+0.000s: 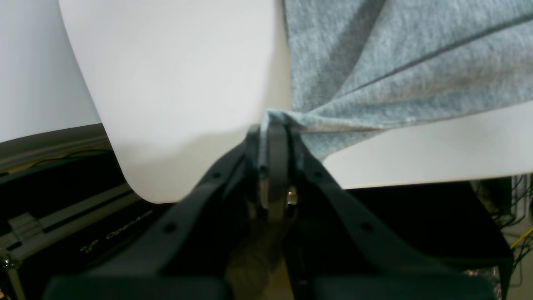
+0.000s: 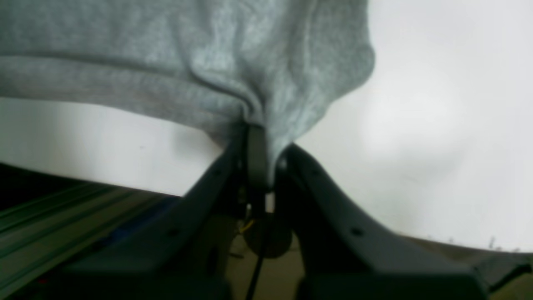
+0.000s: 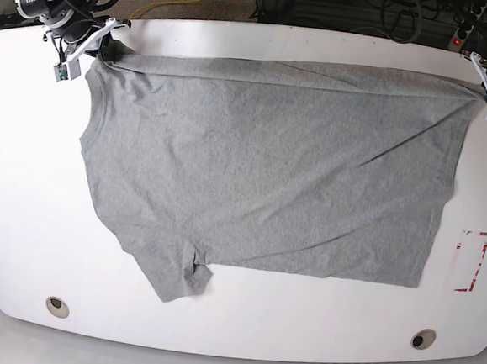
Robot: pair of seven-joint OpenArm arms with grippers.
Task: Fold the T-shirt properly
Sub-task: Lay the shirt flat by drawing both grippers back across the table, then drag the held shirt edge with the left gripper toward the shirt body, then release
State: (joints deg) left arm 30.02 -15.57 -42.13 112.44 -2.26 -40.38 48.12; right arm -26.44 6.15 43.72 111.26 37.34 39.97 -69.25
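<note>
The light grey T-shirt (image 3: 270,167) is held up by its two far corners over the white table (image 3: 241,325), plain side up with no lettering showing. One short sleeve (image 3: 177,276) points toward the near edge. My left gripper (image 3: 485,90) is at the far right corner, shut on the shirt's edge (image 1: 374,71), with cloth pinched between the fingertips (image 1: 275,125). My right gripper (image 3: 102,49) is at the far left corner, shut on a bunched fold of the shirt (image 2: 208,62) at its fingertips (image 2: 258,133).
A red-and-white marker (image 3: 471,261) lies on the table to the right of the shirt. Two round holes (image 3: 57,306) (image 3: 423,339) sit near the front edge. Cables (image 3: 392,12) lie beyond the far edge. The table's rounded corner (image 1: 141,191) is right beside my left gripper.
</note>
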